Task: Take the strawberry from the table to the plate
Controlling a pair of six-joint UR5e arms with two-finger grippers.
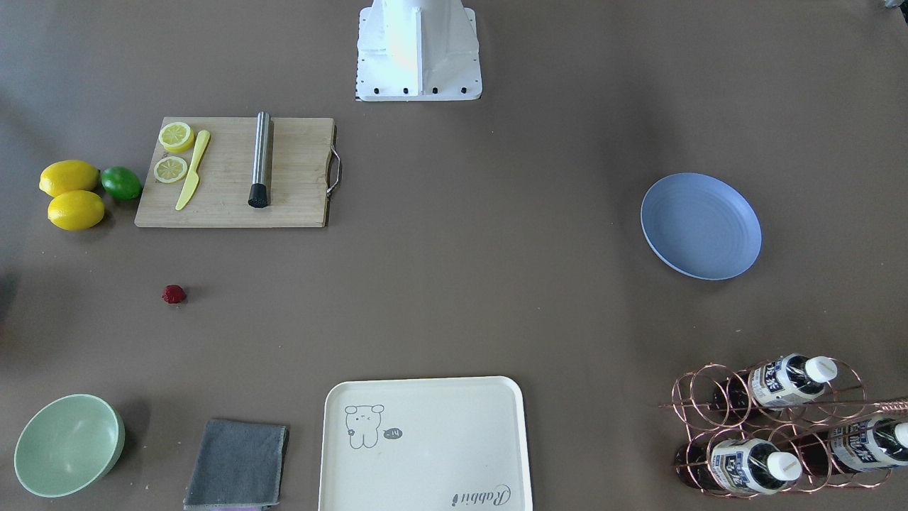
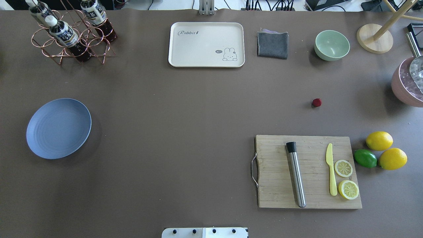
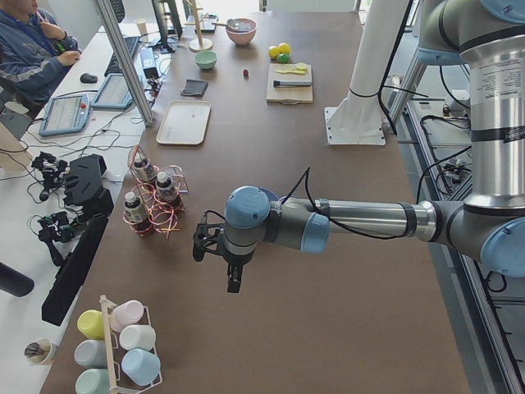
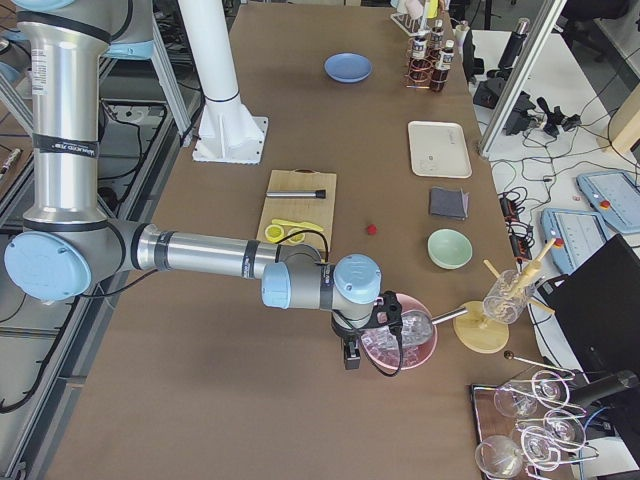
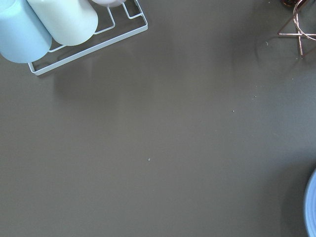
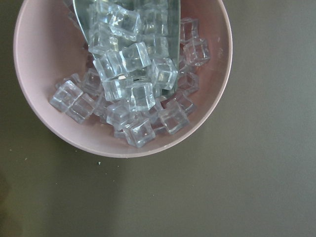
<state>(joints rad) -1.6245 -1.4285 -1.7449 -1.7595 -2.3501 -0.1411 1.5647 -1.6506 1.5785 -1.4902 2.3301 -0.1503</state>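
Note:
The strawberry is a tiny dark-red berry lying alone on the brown table, between the cutting board and the green bowl. The blue plate sits far across the table with nothing on it. My left gripper shows only in the exterior left view, hanging above the table near the bottle rack; I cannot tell whether it is open or shut. My right gripper shows only in the exterior right view, above a pink bowl of ice cubes; its state is likewise unclear. The plate's rim edges into the left wrist view.
A wooden cutting board holds a steel rod, a yellow knife and lemon slices. Two lemons and a lime lie beside it. A cream tray, grey cloth, green bowl and copper bottle rack line the far edge.

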